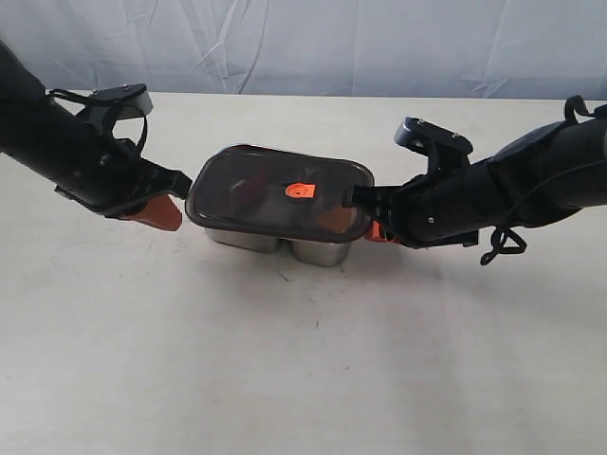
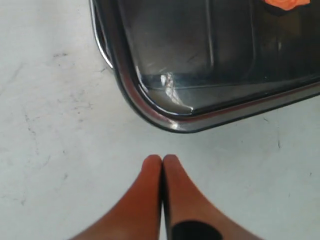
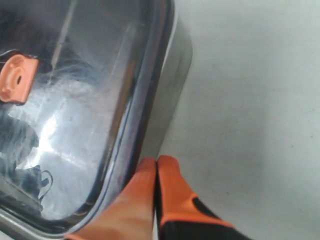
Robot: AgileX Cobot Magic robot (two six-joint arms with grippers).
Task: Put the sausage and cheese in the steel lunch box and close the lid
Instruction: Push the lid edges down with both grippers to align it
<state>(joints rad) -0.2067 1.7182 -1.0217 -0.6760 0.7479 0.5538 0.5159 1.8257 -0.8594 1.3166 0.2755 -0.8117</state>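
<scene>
Both claws pinched together, empty. Lid sits on lunch box, just ahead of left claw and right against right claw tips. Likely the seating step: press both ends evenly and stay off the orange tab. Can't make out the contents through the lid.

Your matt black left arm and matt black right arm each carry a small dark camera bracket with a grey edge near the wrist. A thin black cable hangs in loops under the right arm. The left gripper has smooth orange tapered fingers with rounded tips. The right gripper has the same, with black bases.
</scene>
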